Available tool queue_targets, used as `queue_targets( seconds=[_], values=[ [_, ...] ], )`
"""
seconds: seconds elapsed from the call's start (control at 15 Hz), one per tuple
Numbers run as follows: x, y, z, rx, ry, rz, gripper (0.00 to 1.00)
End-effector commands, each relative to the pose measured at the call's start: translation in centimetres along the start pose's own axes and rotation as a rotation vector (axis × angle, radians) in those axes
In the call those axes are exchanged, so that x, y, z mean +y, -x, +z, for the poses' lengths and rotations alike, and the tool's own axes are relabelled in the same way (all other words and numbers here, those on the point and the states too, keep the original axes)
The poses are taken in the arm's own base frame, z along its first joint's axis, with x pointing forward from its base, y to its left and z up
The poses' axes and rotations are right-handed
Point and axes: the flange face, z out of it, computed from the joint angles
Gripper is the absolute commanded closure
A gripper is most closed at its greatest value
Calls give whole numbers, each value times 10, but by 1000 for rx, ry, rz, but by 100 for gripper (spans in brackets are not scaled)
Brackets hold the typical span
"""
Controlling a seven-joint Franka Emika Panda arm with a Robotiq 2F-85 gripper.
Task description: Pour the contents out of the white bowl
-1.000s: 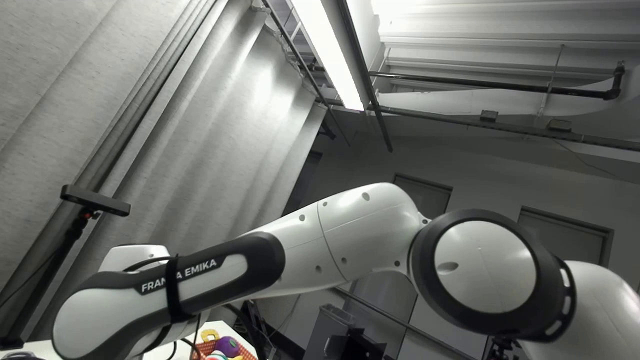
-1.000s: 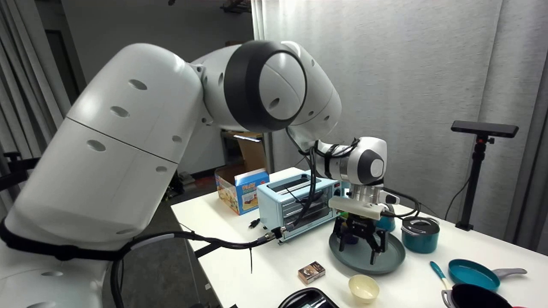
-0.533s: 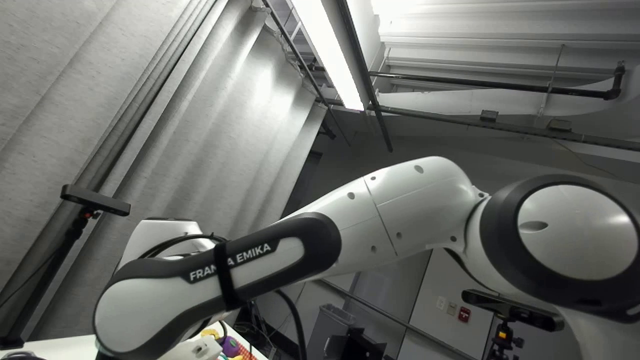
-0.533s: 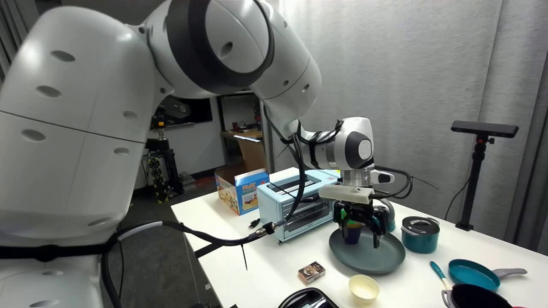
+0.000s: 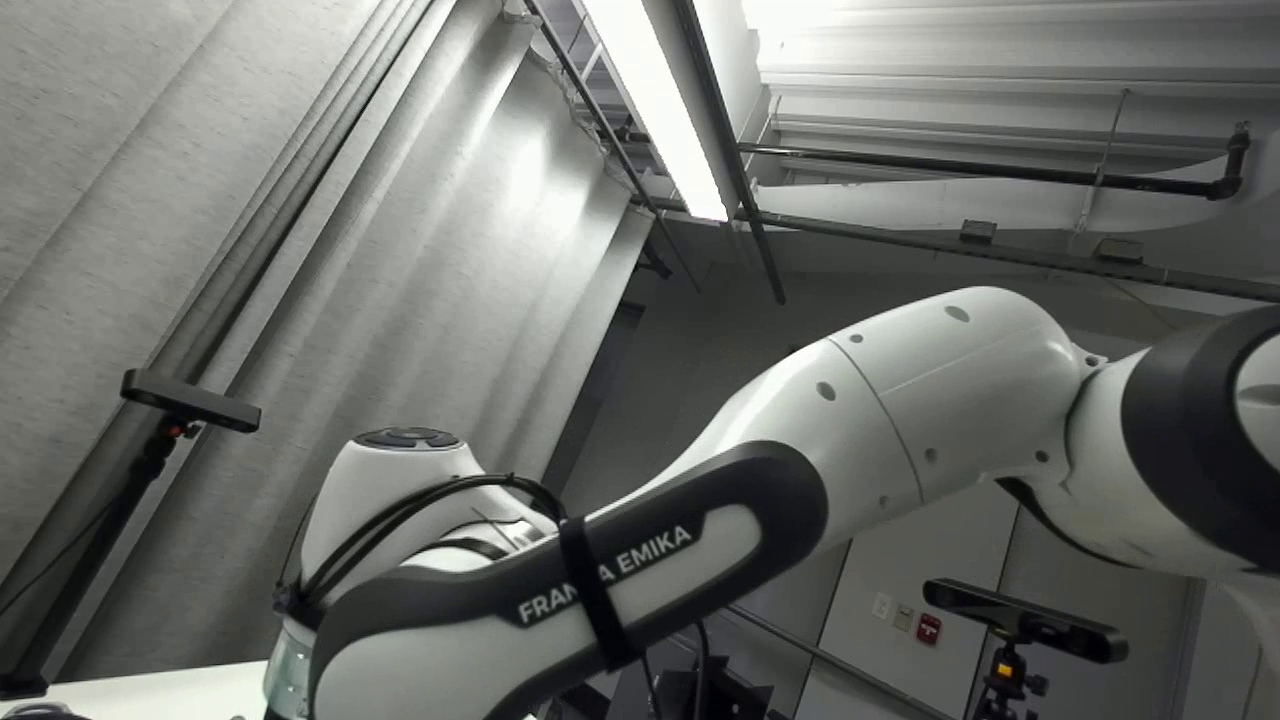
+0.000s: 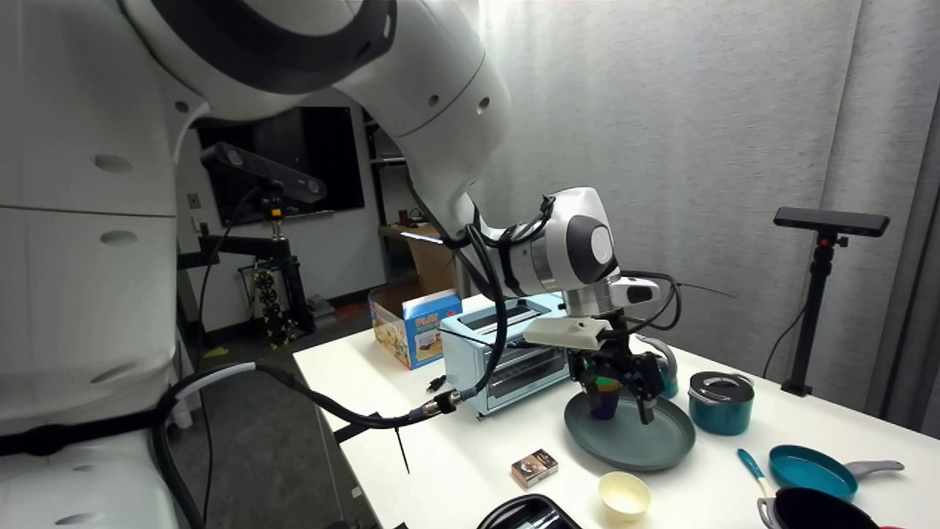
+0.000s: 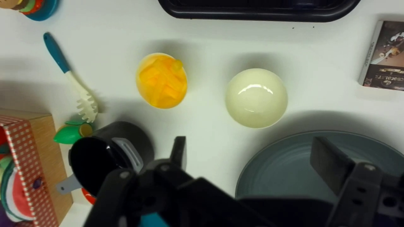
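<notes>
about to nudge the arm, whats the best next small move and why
I'd shift the open end effector toward the white bowl, probably before lowering. In the wrist view, that bowl lies up and left of the gap between the fingers, and it holds yellow-orange strips, likely the contents to pour. Nothing is gripped, and one finger shows against the gray plate.

Looks like a robotics lab, going by the arm (image 5: 970,390) and the cameras (image 6: 831,220) on stands (image 6: 819,275) in both exterior views. Hung with tall grey curtains (image 6: 675,147). Open overhead to pipes (image 5: 980,168) and a ribbed ceiling (image 5: 1000,60), lit by a long light (image 5: 665,110). Also has a dark wall-mounted screen (image 6: 330,147), by the look of it, plus a red wall box (image 5: 928,629). Stocked kitchen-style on a white table (image 6: 470,455): toaster (image 6: 461,360), pot (image 6: 723,411), pan (image 6: 811,470), plus toy food (image 7: 162,82) in the wrist view.
</notes>
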Motion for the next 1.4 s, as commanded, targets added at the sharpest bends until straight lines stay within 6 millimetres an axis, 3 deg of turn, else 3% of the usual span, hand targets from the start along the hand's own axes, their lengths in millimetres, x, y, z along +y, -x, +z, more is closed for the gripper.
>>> queue_targets(
  seconds=[0.0,0.2,0.27,0.53,1.33],
  values=[
    [6,34,-16,66,46,83,0],
    [10,51,-22,88,76,129,0],
    [6,31,-11,44,67,94,0],
    [9,43,-17,51,73,117,0],
    [9,44,-17,52,73,119,0]
  ],
)
